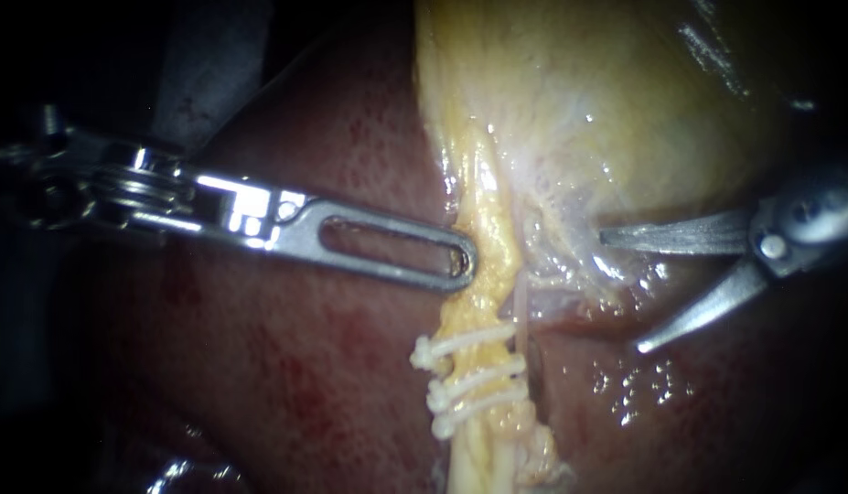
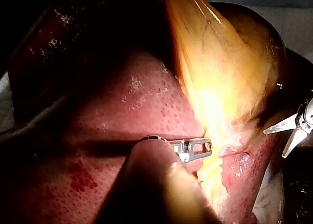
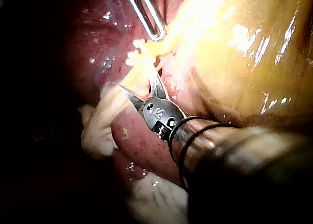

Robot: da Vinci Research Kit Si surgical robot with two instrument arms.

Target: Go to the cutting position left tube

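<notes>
Approach step: our right instrument (image 1: 625, 293) blades gape wide, apart from tube (image 1: 486, 316), on its right; left instrument (image 1: 462, 265) jaws clamp tube above three clips (image 1: 474, 373). Next we likely bring blades astride tube, between clips

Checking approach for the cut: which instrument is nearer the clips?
Left. In the endoscope view the left instrument reaches in just above the clips; the right instrument, jaws open, hangs further off to their side.

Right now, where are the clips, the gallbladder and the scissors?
clips (image 1: 478, 377): endoscope view, middle clip's bar.
gallbladder (image 1: 606, 101): endoscope view, its yellow wall.
right instrument (image 1: 620, 292): endoscope view, midway between blade tips.
</notes>
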